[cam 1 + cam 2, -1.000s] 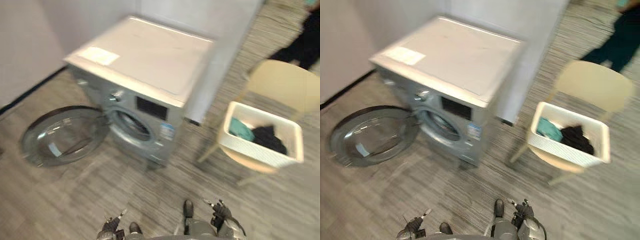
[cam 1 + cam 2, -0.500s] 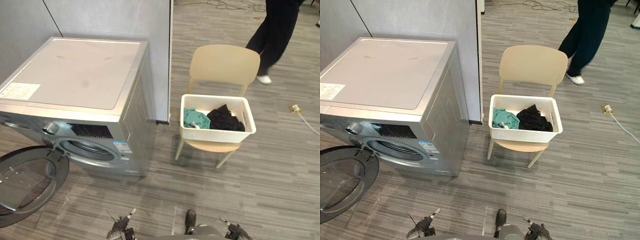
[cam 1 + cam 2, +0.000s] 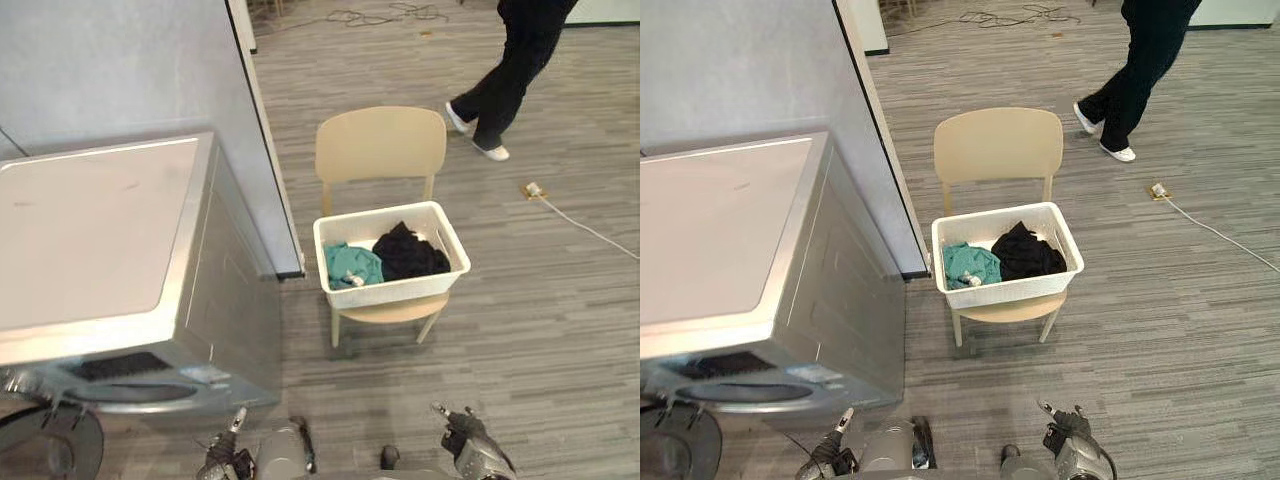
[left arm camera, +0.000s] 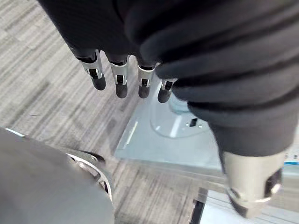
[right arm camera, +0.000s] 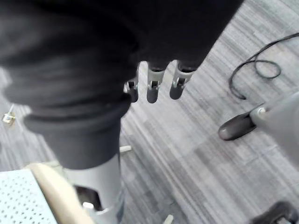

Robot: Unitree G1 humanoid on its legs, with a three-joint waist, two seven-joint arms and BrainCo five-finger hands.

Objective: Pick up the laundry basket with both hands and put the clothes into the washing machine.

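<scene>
In the left eye view the whole picture has swung since half a second ago, so the camera turned rather than the things: the basket (image 3: 392, 291), then up and to the right, now sits near the middle on its chair (image 3: 380, 146), while the washer (image 3: 92, 240) has slid off to the left. That suggests the robot is squaring up to the basket, with the pick-up not yet begun. The clothes (image 3: 385, 256), teal and black, lie inside it, and a person (image 3: 512, 62) has walked further off behind. The left hand (image 3: 226, 461) and right hand (image 3: 461, 441) hang low at the bottom edge, well apart from the basket. The washer's door (image 3: 40, 452) is cut off at the corner and its drum mouth is hard to make out. The right eye view shows the same. In the left wrist view the fingers (image 4: 121, 82) hang straight over the floor and hold nothing, with the washer's front past them. In the right wrist view the fingers (image 5: 153, 88) are likewise straight and empty; a pale perforated corner at the edge may be the basket, too cropped to be sure
</scene>
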